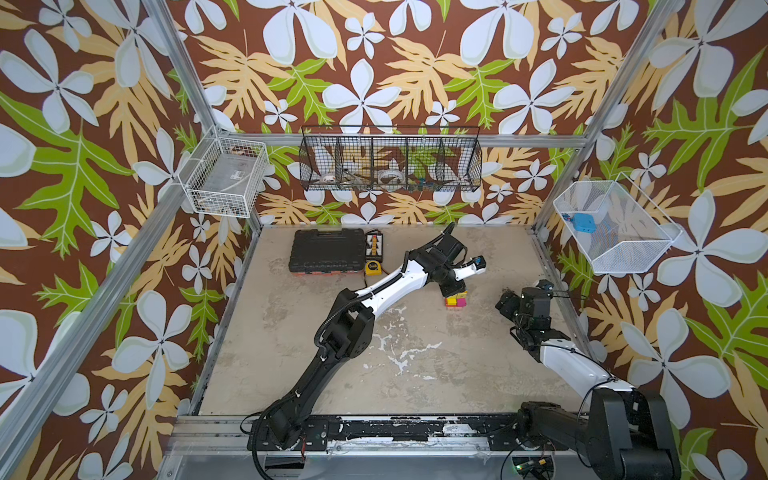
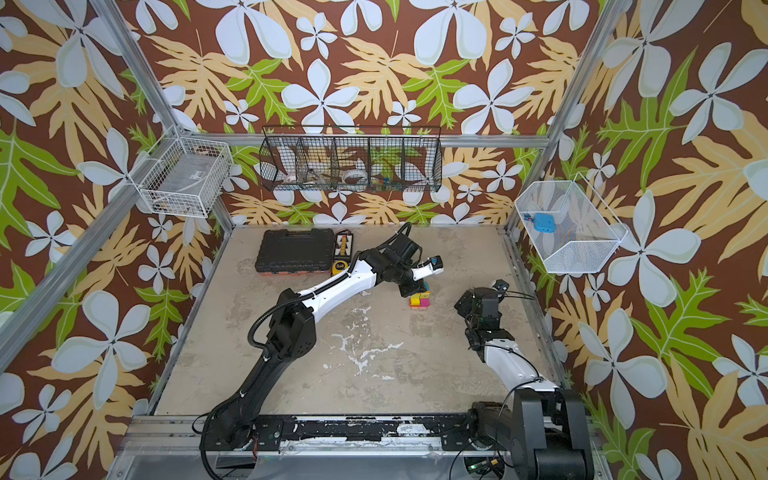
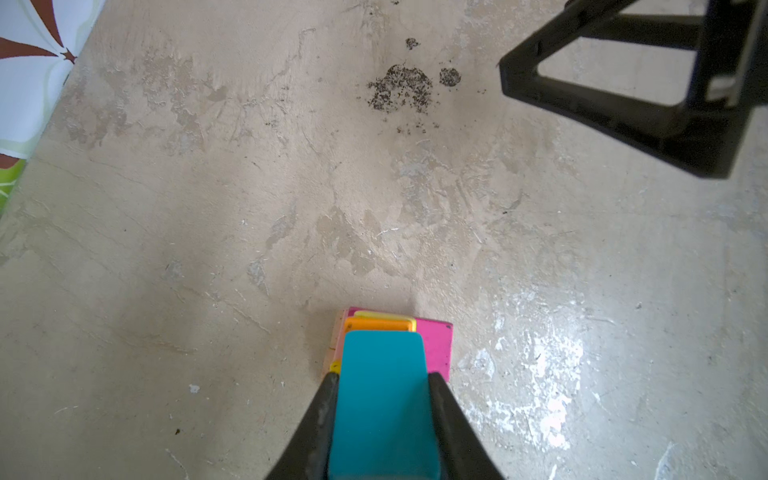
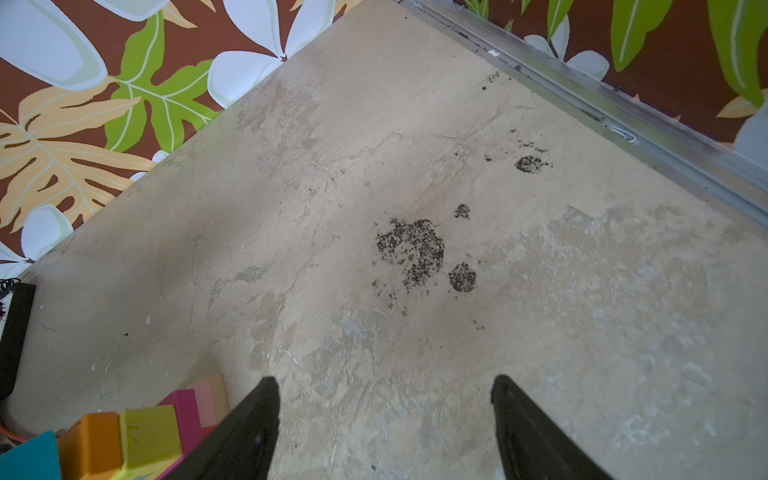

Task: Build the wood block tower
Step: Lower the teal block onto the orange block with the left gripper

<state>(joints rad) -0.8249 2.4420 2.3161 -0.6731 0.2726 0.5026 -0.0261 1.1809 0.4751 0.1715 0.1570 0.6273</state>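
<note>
Wedge [image 3: 382,411], one, teal, clamped in left end effector [image 3: 383,375].

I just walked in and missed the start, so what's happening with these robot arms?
The left gripper is shut on a teal block, holding it at the top of the tower of pink, yellow and orange blocks; whether it rests there is unclear. The right gripper hangs open beside the tower, holding nothing.
</note>
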